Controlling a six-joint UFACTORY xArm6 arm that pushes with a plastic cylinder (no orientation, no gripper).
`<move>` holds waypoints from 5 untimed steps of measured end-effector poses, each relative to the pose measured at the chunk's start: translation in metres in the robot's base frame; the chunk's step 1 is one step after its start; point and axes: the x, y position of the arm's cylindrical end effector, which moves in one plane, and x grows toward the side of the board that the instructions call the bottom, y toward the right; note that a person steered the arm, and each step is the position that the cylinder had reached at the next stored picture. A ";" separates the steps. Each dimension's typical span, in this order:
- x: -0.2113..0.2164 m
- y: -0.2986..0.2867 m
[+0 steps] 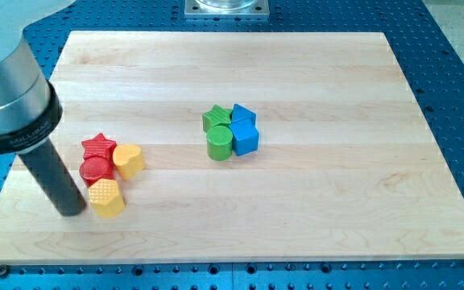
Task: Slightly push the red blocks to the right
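Note:
A red star block (98, 146) and a red round block (95, 168) sit at the view's left of the wooden board (296, 80), one below the other and touching. A yellow heart block (128, 160) touches them on their right. A yellow hexagon block (105, 197) sits just below the red round block. My tip (72, 211) rests on the board just left of the yellow hexagon block, below and left of the red round block. The rod rises up to the view's upper left.
Near the board's middle is a tight cluster: a green star block (215, 118), a green round block (221, 142), a blue block (242, 115) and a blue cube block (246, 138). A blue perforated table surrounds the board.

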 end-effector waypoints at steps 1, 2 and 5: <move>0.012 0.021; 0.012 0.034; 0.012 0.049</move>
